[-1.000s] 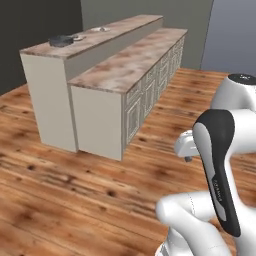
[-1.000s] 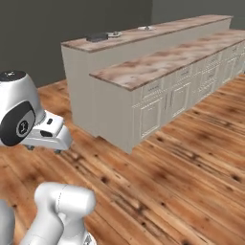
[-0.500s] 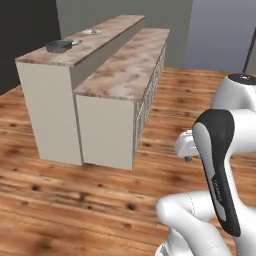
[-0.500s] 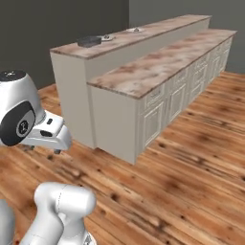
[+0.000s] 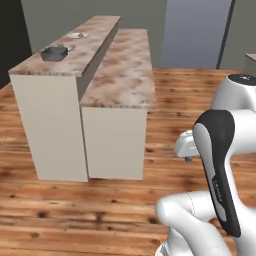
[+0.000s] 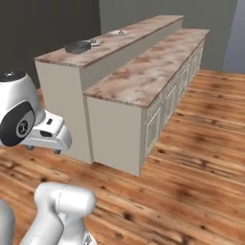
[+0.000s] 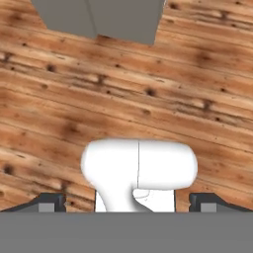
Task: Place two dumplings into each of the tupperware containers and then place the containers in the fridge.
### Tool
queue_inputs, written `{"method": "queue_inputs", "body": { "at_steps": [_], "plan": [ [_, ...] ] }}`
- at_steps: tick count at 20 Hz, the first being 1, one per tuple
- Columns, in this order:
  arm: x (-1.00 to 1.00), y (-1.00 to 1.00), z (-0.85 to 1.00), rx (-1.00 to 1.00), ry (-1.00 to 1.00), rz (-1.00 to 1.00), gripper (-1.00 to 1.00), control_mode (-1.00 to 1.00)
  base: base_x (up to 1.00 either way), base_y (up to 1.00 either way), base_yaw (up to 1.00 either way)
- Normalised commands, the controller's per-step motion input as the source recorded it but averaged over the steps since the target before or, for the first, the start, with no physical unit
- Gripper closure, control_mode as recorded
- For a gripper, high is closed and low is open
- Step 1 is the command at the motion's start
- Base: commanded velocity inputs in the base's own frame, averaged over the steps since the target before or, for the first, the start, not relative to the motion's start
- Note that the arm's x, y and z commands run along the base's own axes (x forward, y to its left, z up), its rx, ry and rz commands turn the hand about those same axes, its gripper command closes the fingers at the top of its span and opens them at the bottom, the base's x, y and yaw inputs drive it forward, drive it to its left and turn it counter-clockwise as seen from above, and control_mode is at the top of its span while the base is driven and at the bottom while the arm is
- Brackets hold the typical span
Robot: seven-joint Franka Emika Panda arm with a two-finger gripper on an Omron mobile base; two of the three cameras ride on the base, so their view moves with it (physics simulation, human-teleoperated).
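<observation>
1. Left base view: compared with the earlier picture the whole scene has swung, so the base has driven; the island's end now faces the camera. A dark tray (image 5: 54, 53) on the upper tabletop (image 5: 90, 42) lies ahead and left of the arm.
2. Right base view: tray (image 6: 78, 46) far off; contents indistinct; dumplings not made out.
3. Hand view: tool (image 7: 128, 202) spread wide, empty, over wooden floor (image 7: 197, 99).

1. Rendered home kitchen.
2. Long two-level island (image 5: 112, 145): higher bar ledge (image 6: 115, 40) beside a lower marble-look countertop (image 6: 153, 67).
3. Pale panelled cabinet doors (image 6: 165, 112) run along the island's side.
4. Wood plank floor (image 7: 163, 89), grey walls (image 6: 143, 9).
5. Dark dish (image 5: 54, 53) and small pale items sit on the bar ledge.
</observation>
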Motion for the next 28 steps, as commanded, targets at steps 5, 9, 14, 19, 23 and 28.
{"method": "queue_inputs", "body": {
  "at_steps": [5,9,14,19,23,28],
  "plan": [
    [0.0,0.0,0.0,0.0,0.0,0.0,-1.0,1.0,0.7,1.0,-0.35],
    [0.0,0.0,0.0,0.0,0.0,0.0,-1.0,1.0,0.64,1.0,-0.38],
    [0.0,0.0,0.0,0.0,0.0,0.0,-1.0,1.0,0.36,1.0,-0.34],
    [0.0,0.0,0.0,0.0,0.0,0.0,-1.0,1.0,0.18,1.0,-0.31],
    [0.0,0.0,0.0,0.0,0.0,0.0,-1.0,1.0,0.25,1.0,-0.31],
    [0.0,0.0,0.0,0.0,0.0,0.0,-1.0,1.0,0.29,1.0,-0.31]
  ]
}}
